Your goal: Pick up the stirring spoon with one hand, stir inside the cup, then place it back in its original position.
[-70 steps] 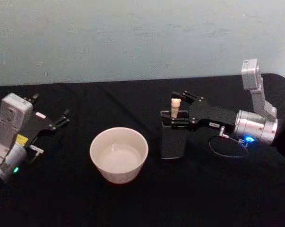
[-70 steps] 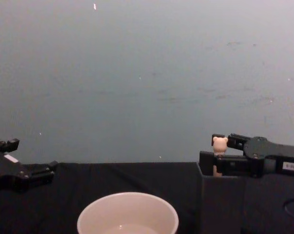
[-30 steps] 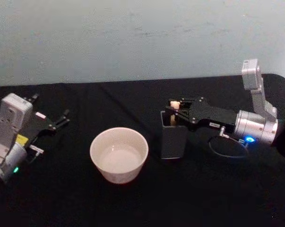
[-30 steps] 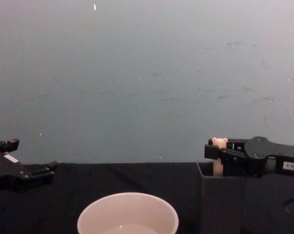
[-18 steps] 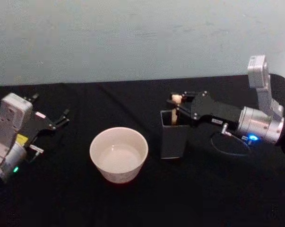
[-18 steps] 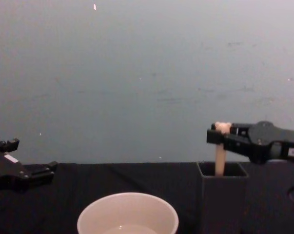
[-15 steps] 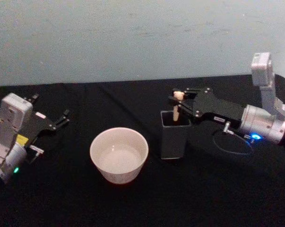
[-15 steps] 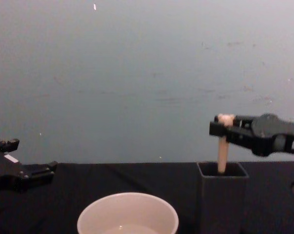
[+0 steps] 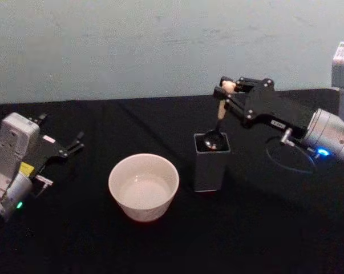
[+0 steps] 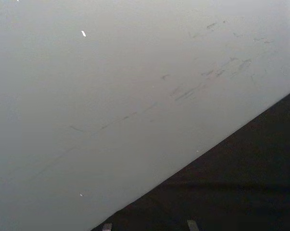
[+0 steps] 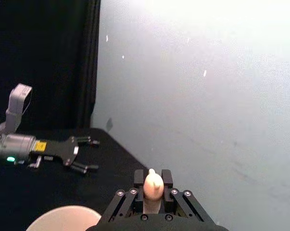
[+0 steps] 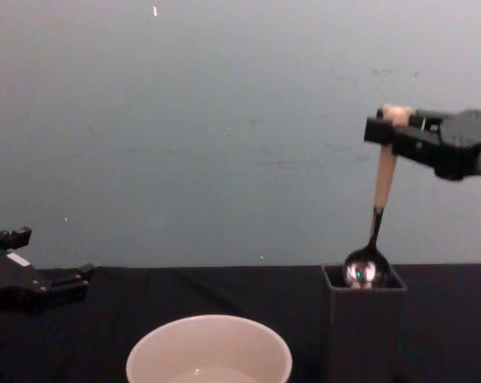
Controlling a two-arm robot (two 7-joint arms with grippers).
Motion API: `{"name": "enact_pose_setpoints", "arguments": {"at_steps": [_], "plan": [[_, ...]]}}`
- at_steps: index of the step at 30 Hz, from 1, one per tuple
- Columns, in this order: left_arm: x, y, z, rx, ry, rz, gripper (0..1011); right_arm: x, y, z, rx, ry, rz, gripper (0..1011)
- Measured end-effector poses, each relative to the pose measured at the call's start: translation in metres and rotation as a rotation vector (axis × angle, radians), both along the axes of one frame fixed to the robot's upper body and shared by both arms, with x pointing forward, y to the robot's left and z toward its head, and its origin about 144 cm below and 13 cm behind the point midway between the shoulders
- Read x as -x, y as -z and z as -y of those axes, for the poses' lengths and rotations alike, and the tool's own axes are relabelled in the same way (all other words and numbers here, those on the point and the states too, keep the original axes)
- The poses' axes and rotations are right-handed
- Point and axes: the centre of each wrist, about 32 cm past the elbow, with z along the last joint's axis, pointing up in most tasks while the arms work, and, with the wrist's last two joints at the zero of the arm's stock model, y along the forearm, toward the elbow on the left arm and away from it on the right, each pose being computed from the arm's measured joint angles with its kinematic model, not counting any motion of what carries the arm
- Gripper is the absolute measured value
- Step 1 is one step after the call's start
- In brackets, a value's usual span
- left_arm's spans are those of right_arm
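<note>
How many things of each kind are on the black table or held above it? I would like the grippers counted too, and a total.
stirring spoon: 1
cup: 1
dark square holder: 1
grippers: 2, the left gripper and the right gripper, which holds the spoon
total: 5

The right hand reaches in raised from the right, fingers pinched on the stirring spoon. The left hand rests low at left, fingers spread.

The cup stands left of the box holder — the stirring spoon at its mouth.
</note>
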Motion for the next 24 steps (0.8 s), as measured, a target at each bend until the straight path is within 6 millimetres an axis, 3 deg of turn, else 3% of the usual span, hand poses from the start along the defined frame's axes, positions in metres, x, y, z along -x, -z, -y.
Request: {"name": "enact_pose_setpoints", "arguments": {"at_steps": [14,24], "plan": [[0.0,0.0,0.0,0.0,0.0,0.0,1001,0.006,-0.019,-0.01,-0.04,0.03,0.059,214],[0.0,0.0,0.0,0.0,0.0,0.0,1001,-0.003,-0.02,-0.037,-0.039,-0.019,0.051,214]]}}
